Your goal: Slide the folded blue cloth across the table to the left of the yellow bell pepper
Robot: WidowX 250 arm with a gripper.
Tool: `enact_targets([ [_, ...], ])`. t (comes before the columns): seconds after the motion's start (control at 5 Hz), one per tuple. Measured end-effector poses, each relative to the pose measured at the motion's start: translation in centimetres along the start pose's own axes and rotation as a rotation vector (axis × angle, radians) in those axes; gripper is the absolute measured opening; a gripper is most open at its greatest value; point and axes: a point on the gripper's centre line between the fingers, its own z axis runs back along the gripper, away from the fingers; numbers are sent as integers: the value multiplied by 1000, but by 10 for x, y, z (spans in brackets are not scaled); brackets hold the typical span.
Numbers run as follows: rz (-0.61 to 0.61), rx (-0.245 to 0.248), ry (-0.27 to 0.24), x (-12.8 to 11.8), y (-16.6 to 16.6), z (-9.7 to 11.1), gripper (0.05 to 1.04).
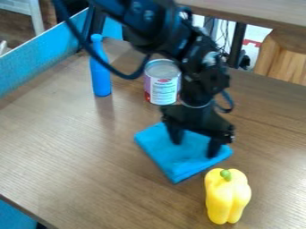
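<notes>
The black gripper (pixel 195 147) hangs over a folded blue cloth (pixel 174 157) at the middle of the table, its two fingers spread apart with nothing visible held between them. Its fingertips overlap the cloth in the view; whether they touch it I cannot tell. A yellow bell pepper (pixel 227 197) with a green stem is nearest the camera, just beyond the cloth's front right corner. Behind the gripper and to its left stands a metal can (pixel 162 85) with a printed label, its top partly covered by the arm. A blue bottle-shaped object (pixel 99 71) is upright left of the can.
The brown wooden table (pixel 78 152) has its front edge at the lower left. A blue panel (pixel 42 59) runs along the left side. Behind are another wooden tabletop (pixel 263 12), table legs and cables. A dark cable from the arm loops above the table near the can.
</notes>
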Motion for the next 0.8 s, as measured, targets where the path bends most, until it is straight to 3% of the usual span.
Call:
enact_targets([
  [0.4, 50, 89, -7, -33, 40, 11, 1009],
  [0.6, 141, 131, 17, -52, 75, 21, 1009],
  [0.8, 275, 180, -17, -54, 110, 39, 1006],
])
